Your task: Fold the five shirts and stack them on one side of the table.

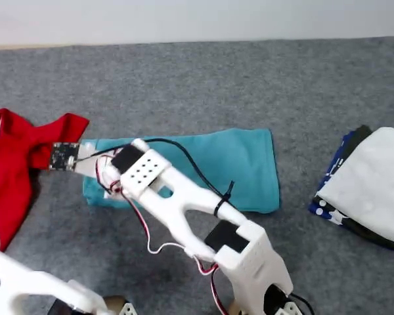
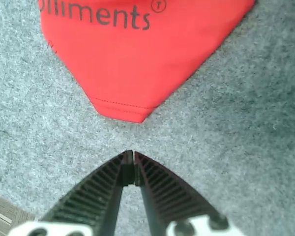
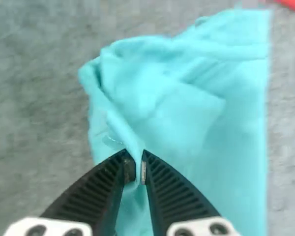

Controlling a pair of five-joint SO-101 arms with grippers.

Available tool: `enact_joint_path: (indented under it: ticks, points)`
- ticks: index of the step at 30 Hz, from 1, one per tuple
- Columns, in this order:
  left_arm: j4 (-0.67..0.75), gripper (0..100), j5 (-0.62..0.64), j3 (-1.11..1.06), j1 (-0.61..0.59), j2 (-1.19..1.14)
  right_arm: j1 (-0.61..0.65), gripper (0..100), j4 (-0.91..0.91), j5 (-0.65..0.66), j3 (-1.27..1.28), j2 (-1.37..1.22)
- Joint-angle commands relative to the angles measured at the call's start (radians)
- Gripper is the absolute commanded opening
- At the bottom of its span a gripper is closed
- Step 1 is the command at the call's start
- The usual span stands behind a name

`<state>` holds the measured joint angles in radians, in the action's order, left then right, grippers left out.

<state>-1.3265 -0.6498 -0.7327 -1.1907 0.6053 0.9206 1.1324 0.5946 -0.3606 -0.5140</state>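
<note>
The right gripper (image 3: 134,169) had its jaws pinched nearly together on a raised fold of the teal shirt (image 3: 187,98), with a thin ridge of cloth caught between the tips. Around that pinch the fabric was bunched and creased, while the rest of the shirt lay flatter beyond it.

The left gripper (image 2: 133,169) had its jaws closed on nothing, the tips touching each other above the bare grey table (image 2: 246,147). A pointed, hemmed corner of the red shirt (image 2: 137,54) lay ahead of those tips, near but apart from them.

In the high view the teal shirt (image 1: 230,167) stretched across the middle of the table, and the right arm's wrist hung over its end nearest the red shirt (image 1: 20,157), which lay crumpled just beside it. A stack of folded shirts (image 1: 371,187), white on top, sat well apart at the opposite side.
</note>
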Motion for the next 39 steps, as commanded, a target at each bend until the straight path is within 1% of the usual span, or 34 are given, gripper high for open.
enact_joint_path:
  ticks: [1,6,9,11,14,18,20,23,26,29,34,36,39]
  points:
    - [0.015,1,-0.009,0.002,0.002,0.023,-0.048,1.0,-0.077,0.038,-0.023,0.044]
    - [0.015,1,-0.009,0.002,0.002,0.023,-0.102,1.8,-0.139,0.054,-0.023,-0.022]
    - [0.015,1,-0.009,0.002,0.002,0.023,-0.130,8.9,-0.148,0.051,-0.023,-0.042]
    - [0.015,1,-0.009,-0.007,0.002,0.025,-0.145,14.4,-0.153,0.012,-0.023,-0.044]
    - [0.015,1,-0.009,-0.024,0.002,0.026,-0.170,16.9,-0.145,-0.069,-0.044,-0.053]
    - [0.015,1,-0.009,-0.024,0.002,0.029,-0.220,16.9,-0.143,-0.095,-0.064,-0.079]
    - [0.015,1,-0.009,-0.021,0.002,0.029,-0.232,16.2,-0.102,-0.095,-0.097,-0.077]
    - [0.015,1,-0.009,-0.019,0.002,0.031,-0.216,9.7,0.004,-0.097,-0.166,-0.047]
    - [0.015,1,-0.008,-0.019,0.002,0.031,-0.179,0.6,0.105,-0.097,-0.212,-0.027]
    - [0.015,1,-0.006,-0.016,0.002,0.031,-0.150,1.0,0.209,-0.097,-0.224,-0.021]
    - [0.015,1,-0.006,-0.015,0.002,0.031,-0.140,1.0,0.372,-0.098,-0.209,-0.045]
    - [0.015,1,-0.006,-0.015,0.002,0.031,-0.153,1.0,0.406,-0.098,-0.196,-0.076]
    - [0.015,1,-0.006,-0.015,0.002,0.031,-0.191,1.0,0.403,-0.098,-0.187,-0.142]
